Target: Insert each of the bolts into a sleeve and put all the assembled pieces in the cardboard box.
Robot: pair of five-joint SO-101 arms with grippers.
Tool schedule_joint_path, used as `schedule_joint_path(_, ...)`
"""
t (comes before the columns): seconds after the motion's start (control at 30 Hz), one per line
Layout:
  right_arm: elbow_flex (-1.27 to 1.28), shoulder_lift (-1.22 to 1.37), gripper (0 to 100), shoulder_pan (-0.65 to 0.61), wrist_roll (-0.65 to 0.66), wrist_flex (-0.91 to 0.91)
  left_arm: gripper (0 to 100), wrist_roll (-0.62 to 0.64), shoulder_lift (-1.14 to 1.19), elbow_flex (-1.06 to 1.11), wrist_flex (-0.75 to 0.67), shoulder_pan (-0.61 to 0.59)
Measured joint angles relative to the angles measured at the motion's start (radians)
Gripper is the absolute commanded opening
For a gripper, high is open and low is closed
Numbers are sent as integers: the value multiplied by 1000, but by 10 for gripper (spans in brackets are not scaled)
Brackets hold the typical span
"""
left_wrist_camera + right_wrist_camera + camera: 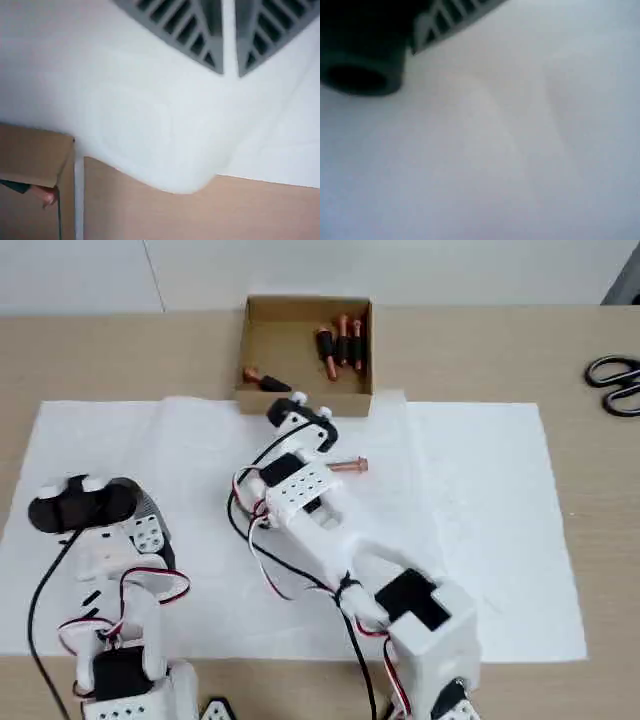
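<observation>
- My right gripper (300, 418) is stretched out over the white paper (480, 530), just in front of the near wall of the cardboard box (290, 340). The high view gives me that position.
- The hold itself I read from my right wrist view. A black sleeve (362, 62) is clamped at a grey ribbed finger (447, 15), its open bore facing the camera and paper beneath it. My fingers there are closed onto the sleeve.
- My left gripper (230, 70) I judge from my left wrist view: the two grey ribbed fingers are drawn together to a thin slit, with nothing between them.
- From above, that left gripper sits over the near left part of the paper, well apart from the box and from my other arm.
- A loose bolt (350, 465), copper-coloured, lies flat on the paper just beside my right arm's wrist, near the front of the box.
- The high view looks down into the box. Three assembled pieces (342, 345) lie side by side at its right, and a fourth piece (265, 380) lies by its front left corner.
- My left wrist view catches the box from low down. A cardboard corner sits at the paper's edge, with a dark sleeve end and a coppery tip showing beside it.
- Scissors (615, 380) lie on the bare table (100, 350), well apart to the right.
</observation>
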Motion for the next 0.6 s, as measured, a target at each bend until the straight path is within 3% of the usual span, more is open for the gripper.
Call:
schedule_joint_path(0.37,-18,0,2,17,49,92,6,0,0,0,0,0)
schedule_joint_path(0.6,-6,-68,2,123,104,183,6,0,0,0,0,0)
